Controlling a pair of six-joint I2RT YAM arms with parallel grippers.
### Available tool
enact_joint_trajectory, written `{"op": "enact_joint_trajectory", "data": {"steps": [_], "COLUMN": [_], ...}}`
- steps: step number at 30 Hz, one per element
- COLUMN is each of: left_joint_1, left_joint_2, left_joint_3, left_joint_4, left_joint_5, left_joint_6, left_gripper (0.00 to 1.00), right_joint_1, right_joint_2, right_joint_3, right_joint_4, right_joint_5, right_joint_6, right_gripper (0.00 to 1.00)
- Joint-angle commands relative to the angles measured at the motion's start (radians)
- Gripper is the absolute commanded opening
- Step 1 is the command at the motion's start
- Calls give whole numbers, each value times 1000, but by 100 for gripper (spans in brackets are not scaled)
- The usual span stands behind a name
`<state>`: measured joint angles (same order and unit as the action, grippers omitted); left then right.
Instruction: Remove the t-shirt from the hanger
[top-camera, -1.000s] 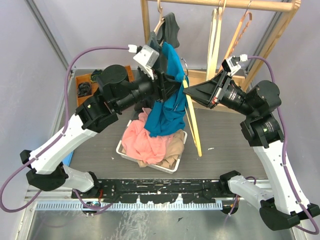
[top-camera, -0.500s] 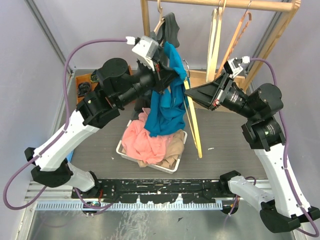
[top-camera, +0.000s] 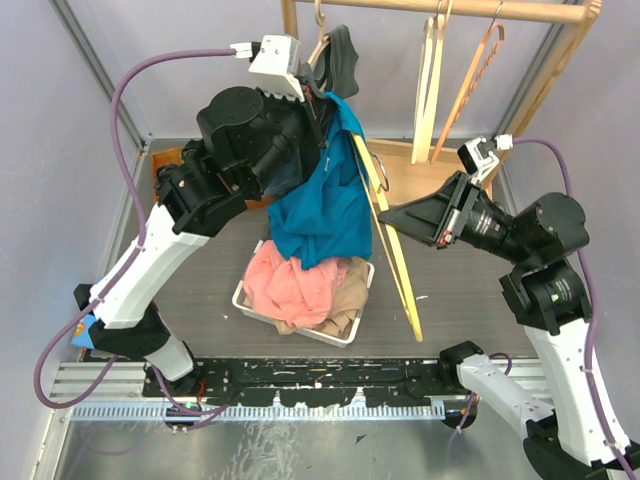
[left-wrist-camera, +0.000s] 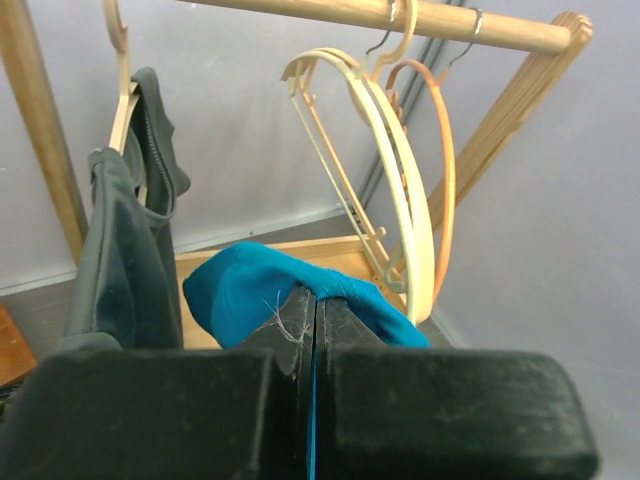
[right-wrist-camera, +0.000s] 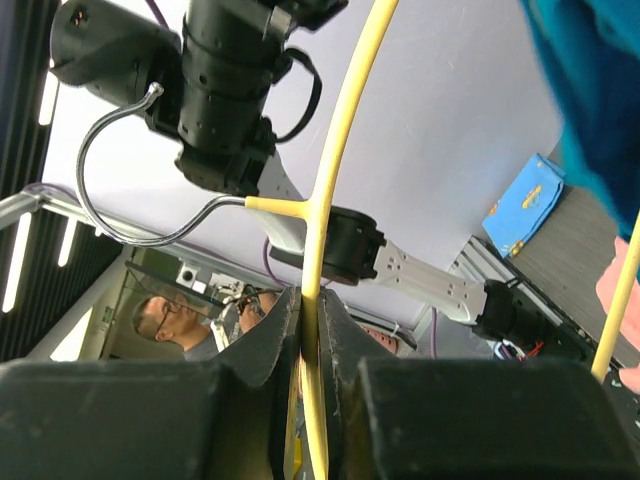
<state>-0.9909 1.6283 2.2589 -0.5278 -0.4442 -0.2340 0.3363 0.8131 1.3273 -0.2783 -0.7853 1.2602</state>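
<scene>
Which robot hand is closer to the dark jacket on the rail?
Left. The left gripper pinches the blue shirt right beside the dark jacket; the right gripper holds the yellow hanger, farther away.

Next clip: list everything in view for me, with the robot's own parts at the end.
teal t-shirt: one, teal, hanging above the bin
yellow hanger with a metal hook: one, yellow, tilted, off the rail, beside the shirt
white rectangular bin: one, white, mid-table
pink cloth: one heap, pink, in the bin
beige cloth: one, beige, in the bin, right part
dark grey garment: one, dark grey, on a hanger at the rail's left end
pale wooden hangers: two, it seems, cream, on the rail
orange hanger: one, orange, on the rail
wooden rack: one, light wood, far side
left gripper: one, black, shut on the shirt
right gripper: one, black, shut on the yellow hanger
</scene>
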Motion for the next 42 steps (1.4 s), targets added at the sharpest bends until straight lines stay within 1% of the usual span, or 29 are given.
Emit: {"op": "enact_joint_trajectory", "data": {"steps": [1, 5, 12, 20, 30, 34, 37, 42], "left_joint_1": [3, 5, 9, 21, 49, 50, 50, 49], "left_joint_2": [-19, -21, 15, 26, 44, 40, 22, -35], "left_joint_3": [32, 52, 96, 83, 111, 119, 101, 21], "left_joint_4": [22, 35, 6, -27, -169, -192, -210, -219], "left_joint_5": [-83, -115, -157, -189, -165, -139, -134, -122], "left_joint_6": [39, 75, 121, 142, 77, 61, 49, 14], "left_gripper": [0, 0, 0, 0, 0, 0, 0, 0], "right_joint_1": [-3, -3, -3, -4, -4, -3, -3, -4], "right_joint_2": [-58, -94, -124, -144, -137, -141, -141, -124], "right_joint_3": [21, 9, 23, 78, 143, 141, 137, 121], "right_joint_4": [-27, -44, -72, -88, -85, -85, -78, -53], "right_joint_5": [-46, -59, -76, -78, -78, -42, -11, 20], "right_joint_6": [-58, -59, -59, -55, -51, -50, -54, -55], "right_gripper": [1, 1, 1, 1, 1, 1, 0, 1]}}
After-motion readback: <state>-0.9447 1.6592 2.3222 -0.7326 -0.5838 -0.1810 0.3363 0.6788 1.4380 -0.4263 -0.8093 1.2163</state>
